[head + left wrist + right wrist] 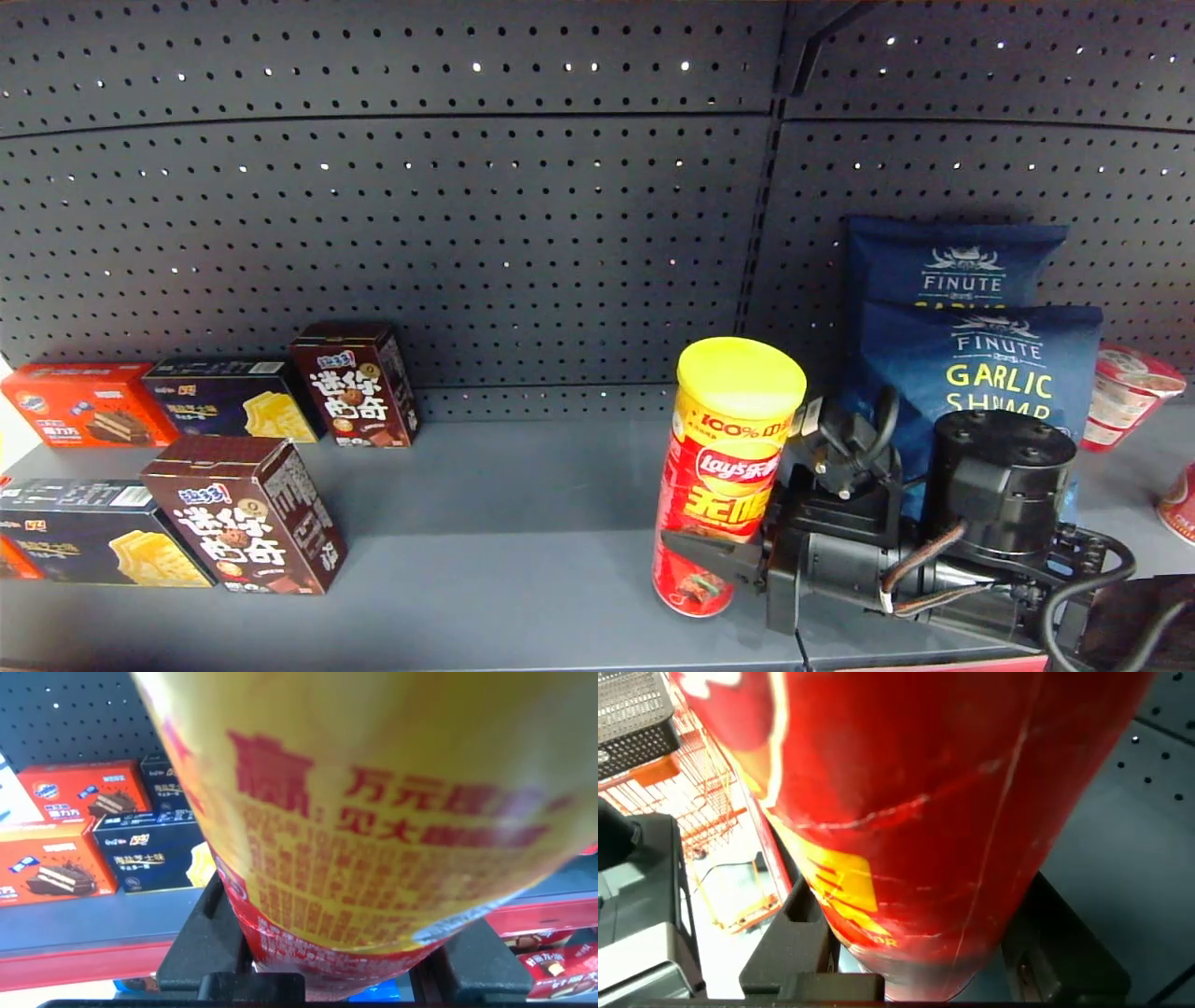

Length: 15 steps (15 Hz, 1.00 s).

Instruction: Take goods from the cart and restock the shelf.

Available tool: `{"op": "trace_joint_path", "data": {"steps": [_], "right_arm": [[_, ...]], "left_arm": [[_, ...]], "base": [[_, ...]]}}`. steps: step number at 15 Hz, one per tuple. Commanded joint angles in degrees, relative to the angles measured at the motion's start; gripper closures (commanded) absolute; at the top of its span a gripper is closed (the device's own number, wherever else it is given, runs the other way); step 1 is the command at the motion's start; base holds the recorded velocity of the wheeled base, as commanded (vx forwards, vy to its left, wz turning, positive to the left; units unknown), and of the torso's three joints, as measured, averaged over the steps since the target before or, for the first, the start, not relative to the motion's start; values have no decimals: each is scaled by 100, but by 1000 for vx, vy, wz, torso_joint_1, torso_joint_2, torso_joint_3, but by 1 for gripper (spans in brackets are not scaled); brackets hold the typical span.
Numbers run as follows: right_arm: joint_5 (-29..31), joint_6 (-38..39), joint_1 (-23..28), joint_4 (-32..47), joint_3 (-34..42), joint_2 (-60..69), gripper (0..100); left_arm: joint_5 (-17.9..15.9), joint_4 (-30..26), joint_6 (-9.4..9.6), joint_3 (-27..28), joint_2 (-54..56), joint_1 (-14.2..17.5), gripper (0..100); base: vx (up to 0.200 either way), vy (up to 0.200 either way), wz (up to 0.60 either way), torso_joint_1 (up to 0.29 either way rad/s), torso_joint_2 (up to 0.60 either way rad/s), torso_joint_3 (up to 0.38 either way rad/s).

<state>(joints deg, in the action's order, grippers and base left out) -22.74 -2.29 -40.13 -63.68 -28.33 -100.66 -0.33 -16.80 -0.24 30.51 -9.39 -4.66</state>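
A tall chips can (724, 467) with a yellow lid and a red body is held at the grey shelf (523, 523), right of the middle. My right gripper (719, 560) is shut on its lower part, coming in from the right; one dark finger (709, 553) crosses the front of the can. The right wrist view has the red can (924, 812) close up between the right gripper (924, 952) fingers. In the left wrist view my left gripper (336, 961) is shut on a second, yellow and red chips can (374, 812), held in front of a lower shelf.
Several biscuit boxes (243, 523) stand on the shelf's left part. Two blue snack bags (980, 373) lean on the pegboard behind my right arm, with cup noodles (1130, 392) at the far right. Bare shelf lies between boxes and can. An orange wire cart (710, 812) is behind.
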Motion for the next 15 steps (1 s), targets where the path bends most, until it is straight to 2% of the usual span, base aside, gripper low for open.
{"op": "trace_joint_path", "data": {"steps": [1,4,14,15], "right_arm": [[-3,-17,-21,-338,232,-314,100],[-3,-8,-56,-575,442,-411,100],[-3,-26,-83,-830,460,-771,100],[-3,-61,-83,-883,513,-798,0]], "left_arm": [[-2,1,-2,-28,-11,0,100],[-2,-8,-11,-54,7,0,100],[59,-16,-11,-89,60,-9,100],[59,-16,-11,-89,60,-9,100]], "base": [[0,0,0,0,0,0],[0,0,0,0,0,0],[0,0,0,0,0,0],[0,0,0,0,0,0]]}}
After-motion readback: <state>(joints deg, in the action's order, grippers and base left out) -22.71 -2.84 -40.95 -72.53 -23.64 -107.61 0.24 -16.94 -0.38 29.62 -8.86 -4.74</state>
